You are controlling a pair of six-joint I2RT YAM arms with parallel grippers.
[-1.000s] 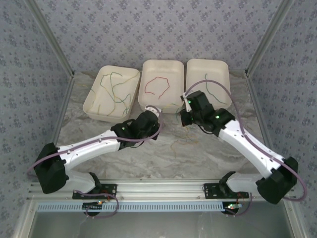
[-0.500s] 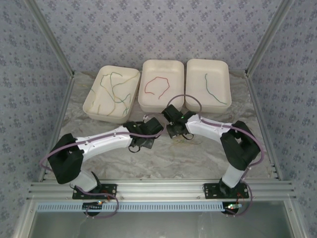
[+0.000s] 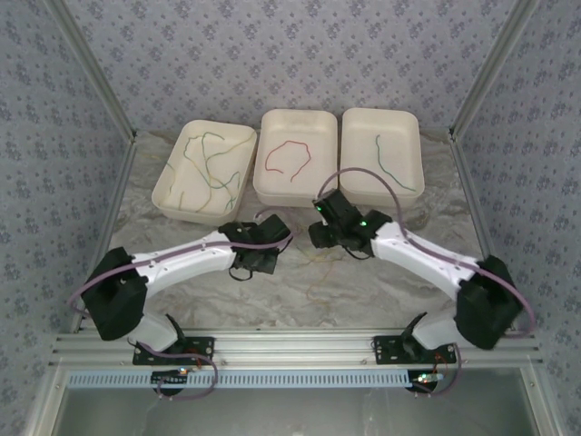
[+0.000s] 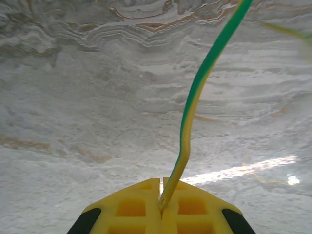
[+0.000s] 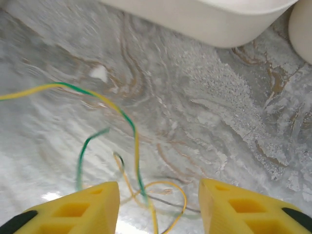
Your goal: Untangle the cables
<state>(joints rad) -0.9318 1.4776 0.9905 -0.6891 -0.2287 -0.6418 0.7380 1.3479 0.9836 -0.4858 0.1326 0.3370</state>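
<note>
The left gripper (image 4: 161, 189) is clamped shut on a green-yellow cable (image 4: 194, 100). The cable is led straight out from the fingertips, then bent up and to the right, its long axis pointing away over the table (image 4: 73, 97). The right gripper (image 5: 158, 192) is held open above a loose tangle (image 5: 134, 146) of green-yellow and orange strands, spread near a tray (image 5: 204, 19). Other cables (image 3: 204, 168) are laid in the trays beyond.

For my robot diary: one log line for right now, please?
left gripper: shut on green-yellow cable | right gripper: open over tangled cables
</note>
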